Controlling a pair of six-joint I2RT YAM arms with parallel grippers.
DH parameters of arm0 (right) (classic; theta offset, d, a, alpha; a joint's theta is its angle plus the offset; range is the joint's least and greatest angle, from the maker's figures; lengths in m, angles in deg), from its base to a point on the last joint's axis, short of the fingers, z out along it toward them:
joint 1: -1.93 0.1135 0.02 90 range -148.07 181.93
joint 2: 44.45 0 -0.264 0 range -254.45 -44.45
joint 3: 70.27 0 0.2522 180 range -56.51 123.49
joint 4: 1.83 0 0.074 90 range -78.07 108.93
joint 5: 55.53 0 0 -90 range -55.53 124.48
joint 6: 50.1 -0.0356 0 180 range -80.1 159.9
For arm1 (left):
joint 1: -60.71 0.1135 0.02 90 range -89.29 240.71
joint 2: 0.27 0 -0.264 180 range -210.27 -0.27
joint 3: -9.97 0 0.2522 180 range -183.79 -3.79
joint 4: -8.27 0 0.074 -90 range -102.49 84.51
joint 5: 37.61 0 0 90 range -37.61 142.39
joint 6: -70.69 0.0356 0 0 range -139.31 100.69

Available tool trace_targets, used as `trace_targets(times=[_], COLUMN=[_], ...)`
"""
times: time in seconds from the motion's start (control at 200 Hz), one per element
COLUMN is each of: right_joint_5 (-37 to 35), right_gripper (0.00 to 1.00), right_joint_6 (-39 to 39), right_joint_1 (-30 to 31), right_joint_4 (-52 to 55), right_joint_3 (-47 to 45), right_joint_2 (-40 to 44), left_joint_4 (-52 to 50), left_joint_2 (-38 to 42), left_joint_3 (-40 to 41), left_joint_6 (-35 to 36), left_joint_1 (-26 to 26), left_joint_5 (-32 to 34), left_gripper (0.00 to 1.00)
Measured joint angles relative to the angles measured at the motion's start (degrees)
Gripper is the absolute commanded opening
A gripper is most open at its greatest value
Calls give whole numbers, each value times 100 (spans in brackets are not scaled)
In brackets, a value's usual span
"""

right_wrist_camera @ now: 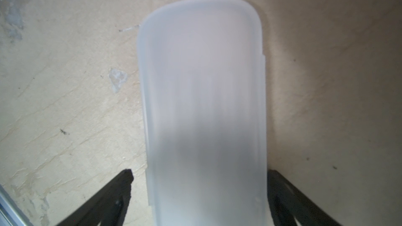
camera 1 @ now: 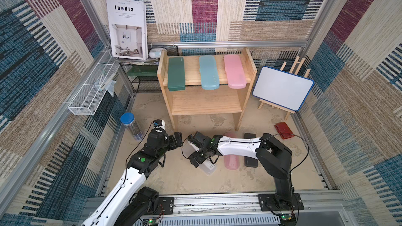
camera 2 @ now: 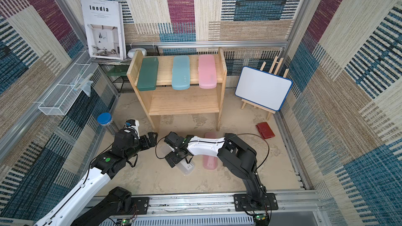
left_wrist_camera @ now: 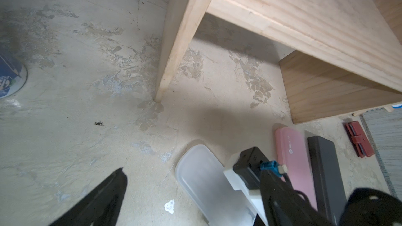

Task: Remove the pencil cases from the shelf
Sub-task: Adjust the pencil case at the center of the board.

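The right gripper [right_wrist_camera: 200, 177] is spreading its fingers [right_wrist_camera: 117, 192] wide either side of the frosted case [right_wrist_camera: 202, 83], which is lying on the floor [left_wrist_camera: 65, 127] before the shelf [camera 1: 206, 105]. The left gripper [camera 1: 177, 139] is gaping wide and empty near the shelf's front leg. Beside the frosted one, a pink case [camera 1: 232, 163] and a black case [camera 1: 251, 161] are lying before the shelf, so three look removed. A green case [camera 1: 176, 73], a blue case [camera 1: 208, 72] and a second pink case [camera 1: 235, 71] are still sitting on the shelf's top board: half is remaining. The left wrist view is showing the pink and black cases that the right arm [camera 1: 237, 146] is partly hiding in both top views; only those are showing the top board.
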Motion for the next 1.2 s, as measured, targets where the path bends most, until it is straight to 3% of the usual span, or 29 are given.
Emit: trace_targets(times=[0.195, 0.396, 0.681, 0.862, 1.202], right_joint_5=[-308, -498, -535, -282, -496], right_gripper=[93, 72, 70, 71, 74], right_joint_6=[-127, -417, -973, -1674, -2959], right_joint_1=[70, 105, 68, -275, -660], right_joint_4=[9, 74, 35, 46, 232], right_joint_3=[33, 55, 96, -177, -815], right_joint_2=[-76, -164, -120, 160, 686], left_joint_4=[98, 120, 133, 286, 743], left_joint_2=[0, 4, 0, -122, -586], left_joint_3=[44, 114, 136, 133, 133], left_joint_6=[-2, -17, -24, -28, -175], left_joint_1=[57, 101, 153, 175, 177], left_joint_5=[-35, -120, -144, -295, -748], left_gripper=[99, 99, 99, 99, 99])
